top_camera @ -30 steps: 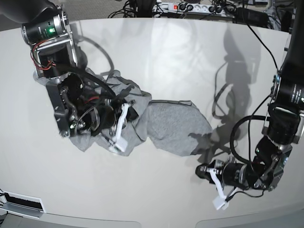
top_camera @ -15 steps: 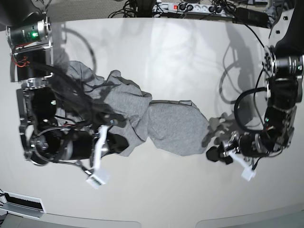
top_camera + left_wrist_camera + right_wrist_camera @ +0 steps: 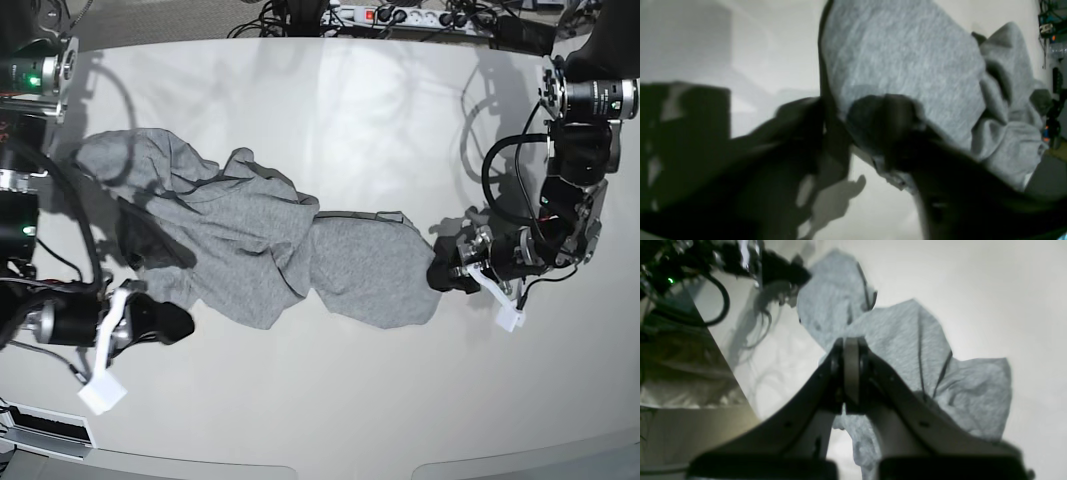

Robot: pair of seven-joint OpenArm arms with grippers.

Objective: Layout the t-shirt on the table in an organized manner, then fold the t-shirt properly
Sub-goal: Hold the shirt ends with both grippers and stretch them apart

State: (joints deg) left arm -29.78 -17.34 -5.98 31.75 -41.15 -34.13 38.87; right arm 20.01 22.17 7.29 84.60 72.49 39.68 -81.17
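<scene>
The grey t-shirt [image 3: 290,250] lies crumpled across the middle of the white bench [image 3: 330,110]. The right claw [image 3: 170,322] is closed and empty high above the bench. The left claw [image 3: 445,275] meets the t-shirt's edge; its grip is unclear.

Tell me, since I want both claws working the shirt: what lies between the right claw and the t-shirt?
Only open air; the right claw is well above the t-shirt.
</scene>
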